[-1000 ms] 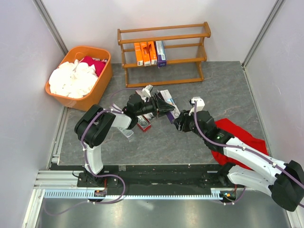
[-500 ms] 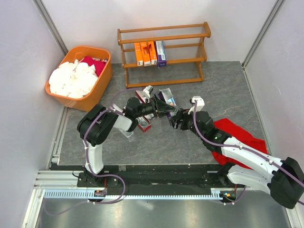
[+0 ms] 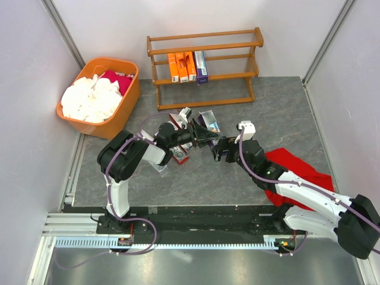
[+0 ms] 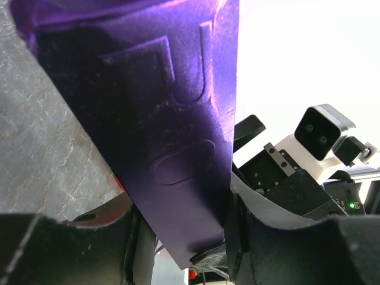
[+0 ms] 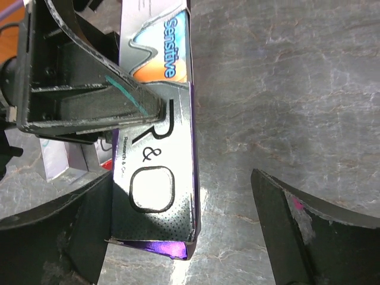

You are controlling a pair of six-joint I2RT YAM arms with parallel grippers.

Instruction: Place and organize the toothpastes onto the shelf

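A purple-and-white toothpaste carton (image 3: 209, 125) hangs above the table's middle, and my left gripper (image 3: 200, 135) is shut on it. In the left wrist view its purple face (image 4: 154, 119) fills the space between the jaws of the left gripper (image 4: 178, 237). My right gripper (image 3: 222, 149) is open around the carton's end (image 5: 160, 178); one finger lies close beside it and the other finger (image 5: 297, 225) stands well apart. Three orange toothpastes (image 3: 181, 66) and a purple one (image 3: 200, 65) stand on the middle tier of the wooden shelf (image 3: 225, 37). More cartons (image 3: 178, 155) lie under the left arm.
An orange tub (image 3: 128, 111) with white and red cloths stands at the back left. A red cloth (image 3: 300, 172) lies under the right arm. Walls close the table on three sides.
My right gripper has opened wide and let go of the purple-and-white carton. The left gripper has tightened on it. Both arms have barely moved.
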